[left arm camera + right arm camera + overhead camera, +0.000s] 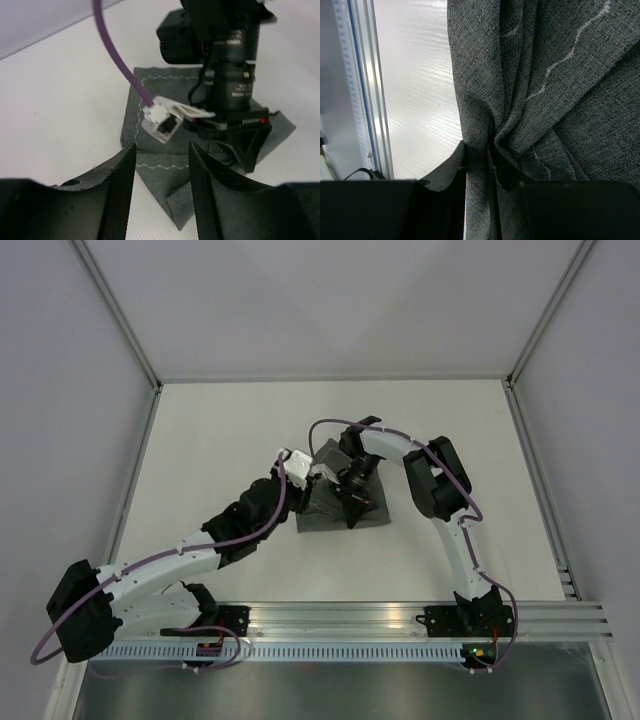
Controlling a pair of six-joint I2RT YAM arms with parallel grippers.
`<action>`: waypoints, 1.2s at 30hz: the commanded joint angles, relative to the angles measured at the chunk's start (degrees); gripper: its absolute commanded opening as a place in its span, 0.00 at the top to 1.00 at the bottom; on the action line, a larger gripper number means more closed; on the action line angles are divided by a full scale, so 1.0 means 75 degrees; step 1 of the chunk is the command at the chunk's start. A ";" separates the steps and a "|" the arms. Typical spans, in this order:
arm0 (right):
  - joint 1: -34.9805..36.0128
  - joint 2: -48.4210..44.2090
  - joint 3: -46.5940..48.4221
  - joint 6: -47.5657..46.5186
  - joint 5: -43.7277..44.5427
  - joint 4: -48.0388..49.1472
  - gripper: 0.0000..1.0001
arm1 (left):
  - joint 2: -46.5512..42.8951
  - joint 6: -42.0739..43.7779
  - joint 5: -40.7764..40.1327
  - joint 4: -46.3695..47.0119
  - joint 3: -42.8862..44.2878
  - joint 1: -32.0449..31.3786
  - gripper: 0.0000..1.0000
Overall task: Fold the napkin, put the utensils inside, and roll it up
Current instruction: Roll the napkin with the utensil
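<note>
The dark grey napkin (pixel 335 512) lies bunched at the table's middle, its pale stitched hem showing in the left wrist view (pixel 150 165). My right gripper (pixel 352 512) is shut on a gathered fold of the napkin (pixel 485 125), with cloth pinched between its fingers (pixel 451 170). My left gripper (pixel 300 468) is open and empty, hovering just left of the napkin; its fingers (pixel 120 185) frame a turned-over corner (pixel 182 200). The fork is hidden.
An aluminium rail (pixel 420 615) runs along the table's near edge, also seen in the right wrist view (pixel 367 90). A purple cable (pixel 117 55) with a white plug hangs ahead of my left gripper. Frame posts (pixel 120 315) stand at the back corners.
</note>
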 commanded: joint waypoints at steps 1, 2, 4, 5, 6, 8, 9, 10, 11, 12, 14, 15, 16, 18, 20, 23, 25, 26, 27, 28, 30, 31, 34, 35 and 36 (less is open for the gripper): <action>-0.0049 0.0761 -0.0043 -0.0197 0.0679 0.0131 0.82 | -0.0146 0.1037 -0.0848 0.0671 -0.0407 -0.0777 0.48; -0.0061 0.0808 0.0015 -0.0185 0.0691 0.0131 0.82 | -0.0088 0.1120 -0.0802 0.0648 -0.0455 -0.0931 0.48; -0.0108 0.0820 0.0039 -0.0150 0.0679 0.0142 0.82 | 0.0216 0.1307 -0.0778 0.0391 -0.0455 -0.1317 0.47; -0.0119 0.0844 0.0051 -0.0127 0.0679 0.0177 0.82 | 0.0334 0.1331 -0.0569 0.0297 -0.0420 -0.1401 0.46; -0.0131 0.0856 0.0063 -0.0080 0.0668 0.0201 0.82 | 0.0520 0.1378 -0.0462 0.0215 -0.0385 -0.1494 0.46; -0.0155 0.0879 0.0098 -0.0045 0.0656 0.0224 0.82 | 0.1094 0.1483 -0.0170 0.0004 -0.0198 -0.1716 0.45; -0.0155 0.0914 0.0109 -0.0044 0.0656 0.0224 0.82 | 0.1305 0.1530 -0.0110 -0.0032 -0.0116 -0.1787 0.44; -0.0178 0.0914 0.0121 -0.0009 0.0656 0.0224 0.82 | 0.1528 0.1670 -0.0052 -0.0218 0.0093 -0.1904 0.44; -0.0190 0.0937 0.0133 -0.0009 0.0656 0.0236 0.82 | 0.2017 0.1741 -0.0005 -0.0243 0.0188 -0.1952 0.44; -0.0202 0.0949 0.0133 0.0002 0.0656 0.0248 0.82 | 0.2220 0.1800 0.0042 -0.0255 0.0352 -0.1999 0.44; -0.0225 0.0984 0.0168 0.0049 0.0667 0.0283 0.82 | 0.2850 0.1987 0.0136 -0.0255 0.0505 -0.2081 0.44; -0.0248 0.0996 0.0191 0.0049 0.0667 0.0271 0.82 | 0.3052 0.2022 0.0171 -0.0255 0.0645 -0.2104 0.44; -0.0283 0.0996 0.0203 0.0049 0.0656 0.0271 0.82 | 0.3204 0.2104 0.0229 -0.0243 0.0704 -0.2139 0.44; -0.0318 0.1055 0.0250 0.0061 0.0644 0.0259 0.82 | 0.3591 0.2151 0.0324 -0.0196 0.0868 -0.2175 0.44; -0.0331 0.1102 0.0320 0.0073 0.0632 0.0225 0.82 | 0.3872 0.2210 0.0440 -0.0091 0.0927 -0.2187 0.44; -0.0354 0.1148 0.0402 0.0120 0.0632 0.0224 0.82 | 0.4131 0.2234 0.0511 -0.0056 0.1021 -0.2198 0.44; -0.0354 0.1149 0.0426 0.0155 0.0621 0.0224 0.82 | 0.4354 0.2269 0.0500 0.0003 0.1045 -0.2187 0.44; -0.0366 0.1183 0.0438 0.0155 0.0621 0.0213 0.82 | 0.4412 0.2292 0.0511 0.0084 0.1033 -0.2187 0.44; -0.0354 0.1184 0.0461 0.0155 0.0621 0.0213 0.82 | 0.4483 0.2316 0.0511 0.0120 0.1033 -0.2187 0.44; -0.0366 0.1184 0.0484 0.0167 0.0621 0.0213 0.82 | 0.4611 0.2351 0.0511 0.0167 0.1033 -0.2187 0.44; -0.0366 0.1207 0.0496 0.0190 0.0620 0.0213 0.82 | 0.4776 0.2386 0.0465 0.0307 0.1010 -0.2187 0.44; -0.0366 0.1219 0.0496 0.0190 0.0621 0.0213 0.82 | 0.4939 0.2409 0.0395 0.0331 0.1010 -0.2187 0.44; -0.0377 0.1219 0.0520 0.0225 0.0621 0.0201 0.82 | 0.5150 0.2410 0.0347 0.0506 0.0975 -0.2175 0.44; -0.0377 0.1242 0.0531 0.0237 0.0621 0.0201 0.82 | 0.5267 0.2398 0.0301 0.0542 0.0963 -0.2175 0.45; -0.0377 0.1242 0.0531 0.0249 0.0621 0.0201 0.82 | 0.5326 0.2375 0.0300 0.0565 0.0963 -0.2175 0.45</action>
